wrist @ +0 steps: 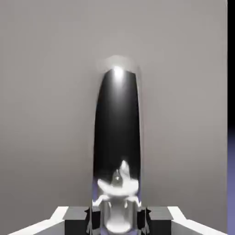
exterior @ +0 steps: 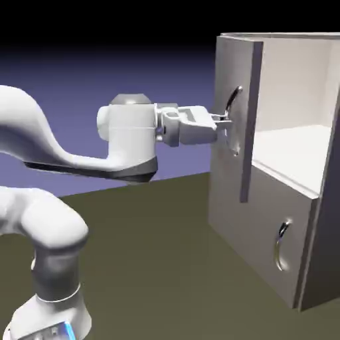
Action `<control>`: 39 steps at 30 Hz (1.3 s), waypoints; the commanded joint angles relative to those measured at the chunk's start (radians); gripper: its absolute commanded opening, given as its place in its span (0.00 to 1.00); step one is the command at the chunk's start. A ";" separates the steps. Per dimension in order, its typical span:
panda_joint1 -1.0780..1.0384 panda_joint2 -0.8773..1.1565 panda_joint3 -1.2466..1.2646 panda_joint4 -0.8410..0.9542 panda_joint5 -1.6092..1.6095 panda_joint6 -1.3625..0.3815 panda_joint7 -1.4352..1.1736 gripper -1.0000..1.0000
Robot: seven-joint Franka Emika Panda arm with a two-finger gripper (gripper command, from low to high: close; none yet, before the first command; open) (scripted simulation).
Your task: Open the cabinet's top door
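Closed on the handle point(wrist: 117, 137) with end effector point(exterior: 224, 121), right of upper centre in the exterior view; best to draw top door point(exterior: 234, 66) along its hinge arc, gripping firmly.

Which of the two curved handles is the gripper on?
The upper handle, on the taller top door; the gripper is shut on it. The lower handle has nothing touching it.
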 commanded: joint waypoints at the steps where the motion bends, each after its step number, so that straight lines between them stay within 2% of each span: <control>1: -0.018 -0.023 0.033 -0.022 0.045 -0.018 -0.019 0.00; 9: -0.083 -0.193 0.288 -0.147 0.393 -0.171 -0.157 0.00; 12: -0.034 -0.247 0.374 -0.175 0.513 -0.286 -0.202 0.00; 21: 0.025 -0.292 0.699 -0.170 0.865 -0.551 -0.255 0.00; 30: 0.006 -0.194 1.026 -0.032 1.164 -0.833 -0.242 0.00; 39: -0.200 -0.044 1.345 0.257 1.397 -1.135 -0.217 0.00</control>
